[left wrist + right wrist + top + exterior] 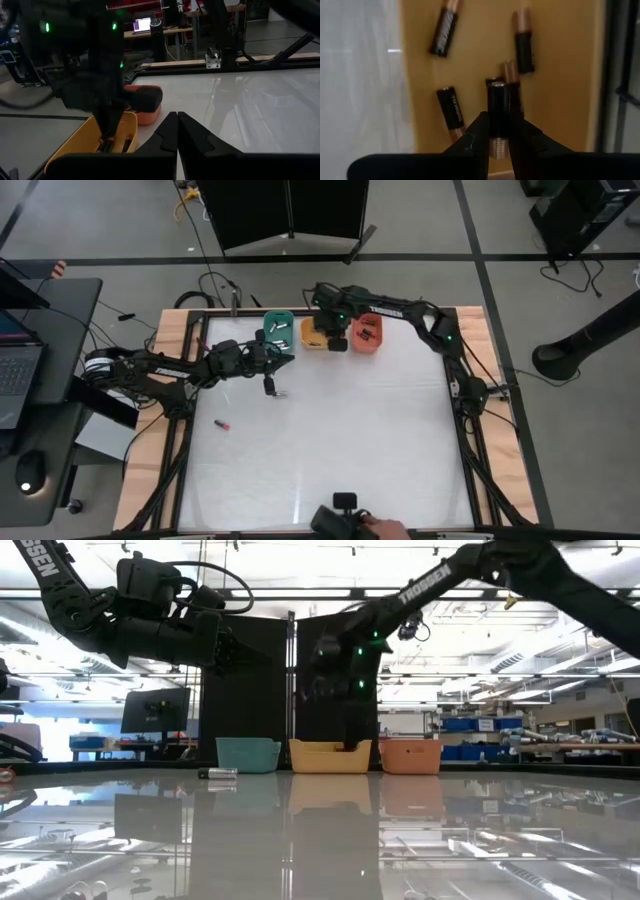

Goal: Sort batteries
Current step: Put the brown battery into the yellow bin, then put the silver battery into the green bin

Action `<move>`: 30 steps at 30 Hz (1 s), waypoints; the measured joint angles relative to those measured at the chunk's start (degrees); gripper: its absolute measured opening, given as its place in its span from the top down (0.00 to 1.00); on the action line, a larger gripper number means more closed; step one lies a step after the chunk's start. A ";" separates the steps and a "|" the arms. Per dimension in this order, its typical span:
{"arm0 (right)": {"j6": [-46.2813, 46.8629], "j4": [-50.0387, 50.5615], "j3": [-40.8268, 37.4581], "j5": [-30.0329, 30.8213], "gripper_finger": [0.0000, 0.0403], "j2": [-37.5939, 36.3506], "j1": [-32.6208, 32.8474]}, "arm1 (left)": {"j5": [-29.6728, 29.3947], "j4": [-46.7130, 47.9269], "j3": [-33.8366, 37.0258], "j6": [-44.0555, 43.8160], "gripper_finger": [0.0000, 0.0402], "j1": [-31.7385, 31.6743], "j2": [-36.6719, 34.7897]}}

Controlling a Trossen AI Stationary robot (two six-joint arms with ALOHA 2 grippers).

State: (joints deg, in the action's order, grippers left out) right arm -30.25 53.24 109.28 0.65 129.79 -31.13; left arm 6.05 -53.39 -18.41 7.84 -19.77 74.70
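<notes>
While my right pincer (497,135) hung over the shallow orange-yellow plastic tray (560,75), it was clenched on one black cylindrical battery with a copper end (497,117), held upright between my fingers. Item: five more black-and-copper batteries (445,32) lay loose on that tray's floor, directly beneath and beside the held one. Item: my left pincer (177,137) hovered above the white table (350,430), near the teal tray (279,330), fingers pressed together on nothing. Item: one small dark battery with a pink end (222,424) lay alone on the table, well apart from all trays; a mostly silver battery (279,393) lay just beside my left pincer. Risks, as I judged them: on release the held battery could strike those below, bounce or roll; a late opening might drag it over the rim toward the neighbouring red-orange tray (367,333).
</notes>
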 joint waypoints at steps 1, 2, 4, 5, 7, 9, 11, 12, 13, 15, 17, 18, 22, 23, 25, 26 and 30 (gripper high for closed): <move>-0.08 0.23 0.01 -0.17 0.86 0.66 -0.37 | -0.01 0.00 0.00 0.30 0.97 0.00 0.00; -0.14 0.56 0.03 -0.25 0.86 1.36 -0.68 | -0.01 0.01 0.00 0.55 0.97 0.00 0.00; -0.14 1.17 0.03 -0.30 0.86 2.45 -1.24 | -0.01 0.02 0.00 0.57 0.97 0.00 0.00; -0.13 1.06 0.03 -0.44 0.86 2.62 -1.43 | 0.01 0.02 0.00 0.57 0.97 0.00 0.00; -0.15 0.86 0.14 -0.55 0.86 2.90 -1.66 | -0.01 0.02 0.00 0.55 0.97 0.00 0.00; -0.18 0.80 0.14 -0.59 0.85 2.96 -1.67 | -0.01 0.02 0.00 0.57 0.97 0.00 0.00; -0.15 0.51 0.14 -0.59 0.84 2.96 -1.66 | -0.01 0.02 0.00 0.55 0.97 0.00 0.00; 0.03 0.21 0.14 -0.58 0.84 2.96 -1.64 | 0.00 0.04 0.00 0.54 0.97 0.01 0.00; 0.24 0.11 0.14 -0.56 0.83 2.92 -1.63 | 0.00 0.04 0.00 0.54 0.97 0.00 0.00; 1.30 0.08 0.12 -0.42 0.80 2.90 -1.50 | 0.00 0.04 0.00 0.54 0.97 0.00 0.00; 2.75 1.63 0.49 -0.58 0.76 2.90 -1.46 | -0.01 0.06 0.00 0.54 0.97 0.00 0.00; 3.02 2.58 0.71 -0.71 0.75 2.90 -1.40 | -0.01 0.04 0.00 0.53 0.97 0.00 0.00; 4.31 5.03 2.09 0.03 0.69 2.90 -1.07 | 0.00 0.09 0.00 0.44 0.97 0.00 0.00; 4.88 5.60 2.72 0.28 0.67 2.90 -0.98 | 0.01 0.09 0.00 -0.06 0.97 0.02 0.00; 5.46 6.42 4.08 1.00 0.66 2.89 -0.66 | 0.01 0.11 0.00 -1.02 0.97 0.00 0.00; 6.17 7.26 4.91 1.44 0.66 2.87 -0.46 | 0.01 0.11 0.00 -1.14 0.97 0.00 0.00; 6.36 9.68 7.79 2.38 0.73 2.50 0.59 | 0.01 0.30 0.00 -0.74 0.97 0.02 0.00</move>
State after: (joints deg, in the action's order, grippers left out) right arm -23.89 62.92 117.08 3.03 132.29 -30.54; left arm 6.07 -53.09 -18.41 7.10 -19.75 74.70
